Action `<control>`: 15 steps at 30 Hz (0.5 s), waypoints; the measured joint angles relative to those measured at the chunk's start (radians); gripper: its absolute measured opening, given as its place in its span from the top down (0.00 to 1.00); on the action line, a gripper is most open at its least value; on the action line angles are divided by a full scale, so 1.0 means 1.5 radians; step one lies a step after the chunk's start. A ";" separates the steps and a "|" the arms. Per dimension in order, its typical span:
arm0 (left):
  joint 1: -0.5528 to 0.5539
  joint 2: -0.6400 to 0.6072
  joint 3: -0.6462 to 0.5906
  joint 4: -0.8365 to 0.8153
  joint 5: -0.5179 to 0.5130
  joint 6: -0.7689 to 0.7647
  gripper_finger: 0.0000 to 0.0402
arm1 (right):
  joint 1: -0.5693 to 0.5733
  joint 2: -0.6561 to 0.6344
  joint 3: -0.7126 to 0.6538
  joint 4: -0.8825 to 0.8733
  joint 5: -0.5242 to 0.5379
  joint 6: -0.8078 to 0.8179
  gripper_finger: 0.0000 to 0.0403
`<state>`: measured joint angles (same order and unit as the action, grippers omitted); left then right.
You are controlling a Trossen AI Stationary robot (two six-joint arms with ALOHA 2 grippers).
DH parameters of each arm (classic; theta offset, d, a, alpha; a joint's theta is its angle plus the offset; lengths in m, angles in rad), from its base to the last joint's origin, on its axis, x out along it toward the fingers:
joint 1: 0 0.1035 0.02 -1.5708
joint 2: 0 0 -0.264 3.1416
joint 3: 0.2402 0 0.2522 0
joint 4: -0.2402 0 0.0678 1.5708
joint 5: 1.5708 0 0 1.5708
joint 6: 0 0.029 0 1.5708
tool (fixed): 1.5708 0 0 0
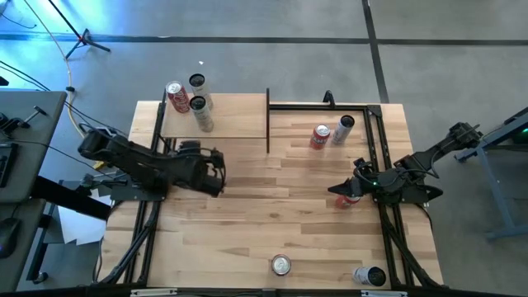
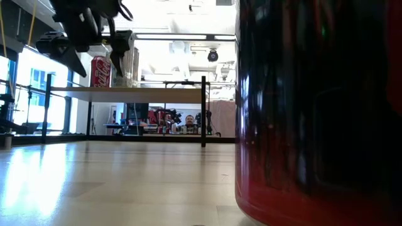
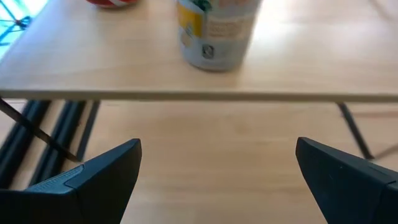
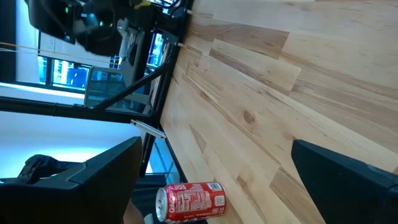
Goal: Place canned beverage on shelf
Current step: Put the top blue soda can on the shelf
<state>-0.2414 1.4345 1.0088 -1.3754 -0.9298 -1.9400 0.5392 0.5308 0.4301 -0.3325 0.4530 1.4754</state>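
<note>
The shelf [image 1: 235,122] is a pale board on thin black posts at the table's far left. Three cans stand on it: a red one [image 1: 175,96] and two pale ones [image 1: 200,111]. My left gripper [image 1: 221,172] is open and empty, raised just on the near side of the shelf; its wrist view shows the board's edge [image 3: 199,94] and a pale can [image 3: 214,31] ahead. My right gripper [image 1: 337,191] is open at the table's right, pointing left, with nothing between its fingers [image 4: 217,180]. A red can [image 1: 351,201] shows beside it.
A red can [image 1: 319,137] and a pale can [image 1: 344,128] stand at the far right inside a black post frame [image 1: 330,106]. A red can [image 1: 281,264] stands at the near edge and looms large in the low view [image 2: 314,188]. Another can [image 1: 369,275] is at the near right corner.
</note>
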 joint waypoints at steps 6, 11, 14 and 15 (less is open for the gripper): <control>-0.081 0.000 0.000 0.000 -0.021 -0.031 0.00 | 0.000 0.000 0.000 0.000 0.000 0.000 0.01; -0.137 0.000 0.000 -0.001 -0.097 -0.009 0.00 | 0.000 0.000 0.000 0.000 0.000 0.000 0.01; -0.168 0.000 0.000 -0.007 -0.200 0.038 0.00 | 0.000 0.000 0.000 0.000 0.000 0.000 0.01; -0.177 0.000 0.000 -0.010 -0.235 0.058 0.00 | 0.000 0.000 0.000 0.000 0.000 0.000 0.01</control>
<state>-0.5074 1.4344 1.0089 -1.3906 -1.2829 -1.8529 0.5388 0.5307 0.4301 -0.3327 0.4534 1.4754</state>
